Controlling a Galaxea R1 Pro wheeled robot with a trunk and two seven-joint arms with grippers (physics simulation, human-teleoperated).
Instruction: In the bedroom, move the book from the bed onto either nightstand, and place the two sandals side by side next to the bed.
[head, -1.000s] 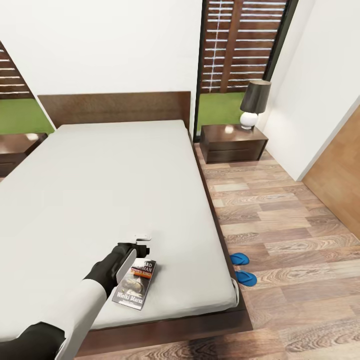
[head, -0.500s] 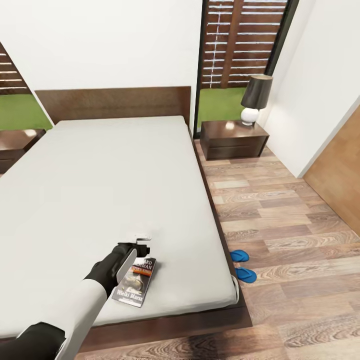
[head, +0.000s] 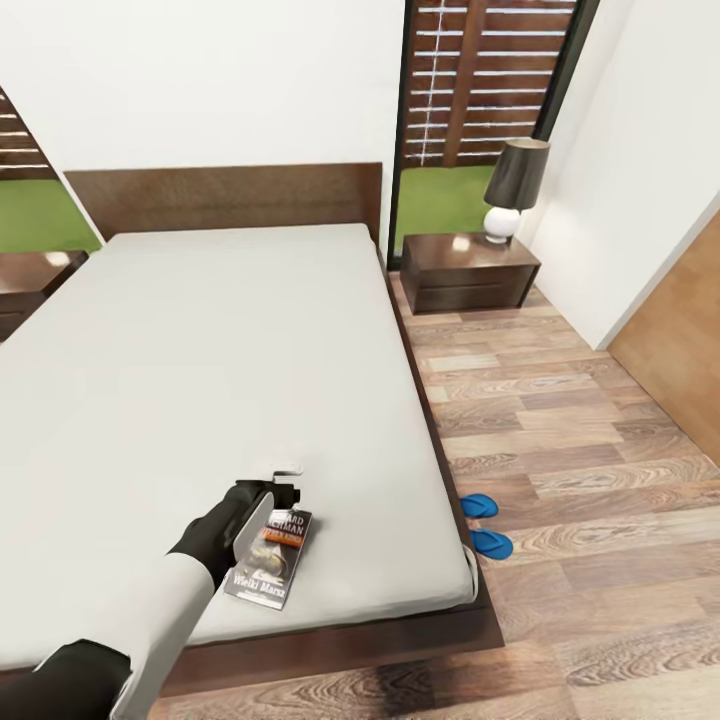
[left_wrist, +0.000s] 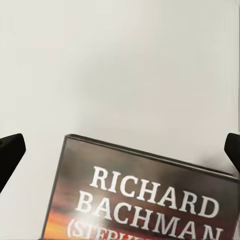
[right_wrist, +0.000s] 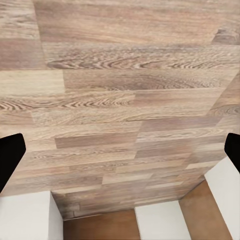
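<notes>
The camera had tilted down slightly; the scene itself was unchanged. Left pincer (head: 283, 489), fingers spread wide, hovered over the book (head: 270, 556) lying ungrasped on the bed (head: 230, 350). Sandals (head: 485, 524) lay floor-side; nightstand (head: 468, 272) awaited.

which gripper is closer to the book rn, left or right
Left. The left gripper hangs open right over the book at the bed's foot end; its wrist view shows the cover between its fingertips. The right gripper faces bare floor.
</notes>
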